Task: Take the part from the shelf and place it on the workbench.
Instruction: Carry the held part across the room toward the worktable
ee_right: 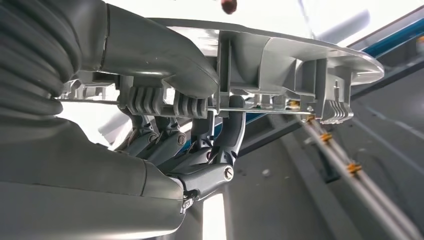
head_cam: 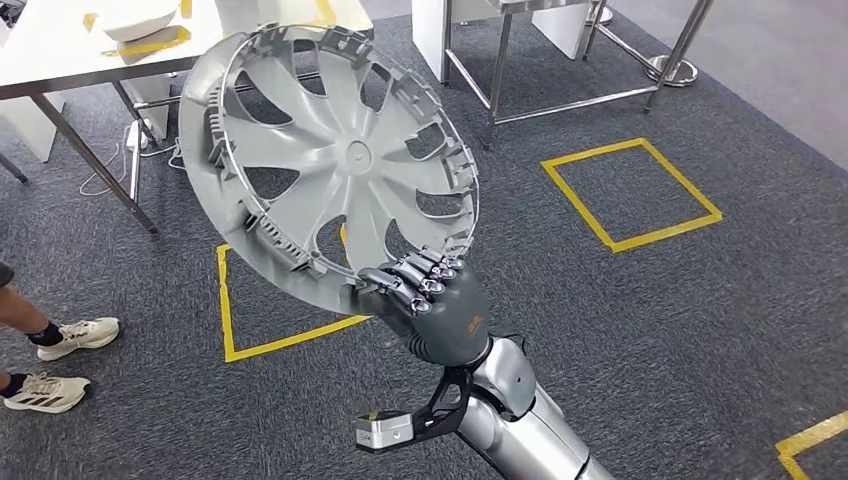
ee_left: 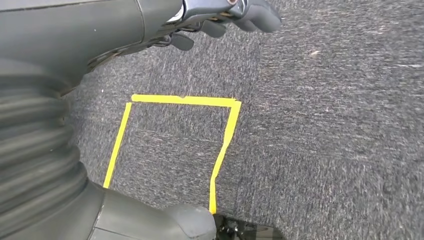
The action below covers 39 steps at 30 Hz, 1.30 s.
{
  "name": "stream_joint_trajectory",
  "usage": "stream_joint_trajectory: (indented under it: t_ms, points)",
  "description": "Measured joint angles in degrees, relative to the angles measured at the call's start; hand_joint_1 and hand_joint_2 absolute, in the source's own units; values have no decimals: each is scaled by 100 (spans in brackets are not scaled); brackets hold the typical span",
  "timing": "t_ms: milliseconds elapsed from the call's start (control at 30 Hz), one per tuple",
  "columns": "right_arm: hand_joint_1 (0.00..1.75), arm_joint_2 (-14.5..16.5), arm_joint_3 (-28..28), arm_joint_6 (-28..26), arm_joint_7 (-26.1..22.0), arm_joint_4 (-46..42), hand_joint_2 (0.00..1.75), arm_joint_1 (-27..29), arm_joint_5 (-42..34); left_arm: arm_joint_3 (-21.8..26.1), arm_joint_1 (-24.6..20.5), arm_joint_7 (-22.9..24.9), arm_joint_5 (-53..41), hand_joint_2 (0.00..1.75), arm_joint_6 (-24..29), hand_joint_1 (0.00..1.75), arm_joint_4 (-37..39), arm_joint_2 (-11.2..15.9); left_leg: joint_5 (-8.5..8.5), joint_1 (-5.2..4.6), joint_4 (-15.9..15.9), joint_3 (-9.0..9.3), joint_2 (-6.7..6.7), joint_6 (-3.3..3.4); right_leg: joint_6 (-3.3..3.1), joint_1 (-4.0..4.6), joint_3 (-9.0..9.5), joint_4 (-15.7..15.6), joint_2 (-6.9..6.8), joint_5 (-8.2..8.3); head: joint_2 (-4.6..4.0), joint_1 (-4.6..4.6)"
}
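Note:
The part is a grey plastic wheel cover (head_cam: 340, 160) with curved spokes and a clip-lined rim, held up tilted over the carpet in the head view. My right hand (head_cam: 440, 310) grips its lower rim, fingers curled over the edge. In the right wrist view the thumb (ee_right: 165, 65) presses one face of the wheel cover's rim (ee_right: 300, 55) and the fingers (ee_right: 220, 150) clamp the other. My left hand (ee_left: 100, 45) hangs above the carpet holding nothing, its fingers (ee_left: 250, 12) apart from the thumb.
A white table (head_cam: 60, 50) stands at the far left, with cables (head_cam: 135, 135) under it. A metal-legged frame (head_cam: 560, 80) stands at the back. Yellow tape squares (head_cam: 630, 195) mark the grey carpet. A person's feet in sneakers (head_cam: 60, 340) are at the left edge.

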Motion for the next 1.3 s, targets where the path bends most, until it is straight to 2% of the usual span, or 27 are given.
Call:
stream_joint_trajectory:
  t_ms: [67,133,200,233,267,300,333,367,433,500,567,633,700,767,800,833,867,900,967,1000,1067,1100,1167,1200,1233,1267,1300]
  points:
    - [175,0,2,-3,-2,0,175,-2,8,-1,8,15,-8,175,0,0,1,1,31,10,-5,-25,-131,80,69,-11,14,-1,-43,-15,0,4]
    - [175,-1,2,-8,2,-1,175,0,16,-2,13,22,-30,175,-1,0,0,-1,64,33,-21,-38,-249,155,128,-35,-87,247,143,-198,0,17]
    - [175,-8,-1,-13,5,-2,175,19,30,-5,7,23,-64,175,-4,0,0,-3,84,42,-24,-56,-368,202,149,-37,-426,950,384,-565,0,32]
    - [175,-11,-3,-13,4,-2,175,37,37,-7,8,26,-79,175,-7,0,1,-4,89,37,-23,-64,-433,215,146,-29,-625,1345,432,-716,0,36]
    - [175,-15,-4,-13,2,-2,175,56,44,-7,13,32,-91,175,-9,0,1,-3,93,31,-22,-68,-504,220,136,-18,-766,1606,454,-770,0,36]
    - [175,-16,-4,-13,1,-2,175,74,49,-7,18,40,-99,175,-12,0,1,-2,96,26,-20,-68,-579,222,117,-10,-807,1654,469,-706,0,36]
    - [175,-17,-4,-13,1,-2,175,86,51,-8,22,50,-105,175,-14,0,1,-1,98,22,-17,-65,-659,220,90,-5,-726,1454,495,-533,0,37]
    - [175,-17,-4,-13,1,-2,175,92,54,-10,23,62,-112,175,-15,0,1,-1,102,20,-15,-59,-740,216,53,1,-549,1063,567,-299,0,37]
    - [175,-18,-4,-15,-4,-3,175,97,56,-19,18,80,-124,175,-16,0,3,-8,115,16,-6,-71,-883,184,-22,4,-197,296,822,3,0,29]
    - [175,-20,-3,-18,-12,-4,175,101,57,-36,17,90,-131,175,-13,0,5,-9,141,35,-13,-112,-1004,115,-55,19,-81,17,934,38,0,26]
    - [175,-20,-2,-18,-14,-4,175,96,58,-50,37,86,-127,175,-5,0,5,-2,162,55,-30,-146,-1087,34,-85,19,-58,-37,800,63,0,32]
    - [175,-15,0,-17,-16,-5,175,87,55,-53,55,65,-117,175,1,0,5,4,53,35,128,-234,-861,-25,-147,-12,-15,-108,650,92,0,13]
    - [175,-13,1,-17,-24,-5,175,88,54,-54,45,26,-110,175,1,0,5,8,-276,27,725,-519,-502,-77,-193,-24,8,-138,481,94,0,-19]
    - [175,-13,1,-16,-29,-4,175,97,56,-55,35,-14,-109,175,-4,0,5,11,-539,54,1395,-840,-373,-130,-204,-23,11,-134,301,82,0,-31]
    - [175,-12,2,-13,-27,-4,175,99,56,-55,37,-27,-109,175,-9,0,5,16,-528,69,1499,-883,-353,-150,-198,-25,16,-133,219,75,0,-32]
    - [175,-11,2,-8,-23,-4,175,100,55,-55,40,-36,-109,175,-14,0,5,22,-409,84,1370,-806,-325,-165,-186,-29,25,-129,144,65,0,-32]
    - [175,-10,3,0,-20,-4,175,100,52,-55,42,-40,-109,175,-20,0,4,30,-224,96,1045,-625,-267,-175,-166,-35,38,-121,72,50,0,-32]
    - [175,-9,4,12,-16,-4,175,100,50,-56,39,-43,-109,175,-28,0,4,35,-74,92,634,-404,-128,-177,-137,-31,53,-108,6,29,0,-35]
    - [175,-7,8,34,-15,-5,175,100,47,-58,21,-43,-109,175,-45,0,2,38,89,68,60,-101,54,-112,-66,0,71,-72,-105,-17,0,-47]
    - [175,-6,12,42,-16,-6,175,100,46,-59,16,-42,-109,175,-51,0,1,37,84,50,-30,-65,82,-67,-33,19,78,-63,-154,-29,0,-50]
    - [175,-5,24,48,-16,-7,175,95,48,-60,25,-26,-108,175,-51,0,0,38,101,42,-30,-91,-62,30,27,25,96,-69,-251,-42,0,-42]
    - [175,-4,31,51,-11,-7,175,90,46,-59,35,-15,-106,175,-50,0,0,38,111,47,-35,-97,-127,69,59,9,95,-38,-210,-82,0,-38]
    - [175,-5,35,56,1,-8,175,83,32,-58,36,8,-103,175,-45,0,-2,37,140,70,-53,-102,-262,144,105,-21,-41,324,72,-331,0,-20]
    - [175,-5,36,60,4,-8,175,84,24,-57,32,15,-103,175,-43,0,-2,34,147,71,-54,-111,-329,165,111,-30,-197,683,261,-522,0,-6]
    - [175,-6,36,64,3,-7,175,89,17,-57,26,21,-103,175,-42,0,-2,33,153,67,-54,-121,-400,181,111,-28,-387,1085,379,-702,0,3]
    - [175,-7,36,69,1,-5,175,93,14,-57,25,25,-103,175,-42,0,-2,32,157,62,-52,-129,-480,190,108,-23,-554,1412,439,-809,0,9]
    - [175,-7,37,75,0,-4,175,95,11,-57,28,28,-102,175,-42,0,-2,30,161,58,-50,-134,-564,190,99,-17,-646,1569,467,-816,0,12]
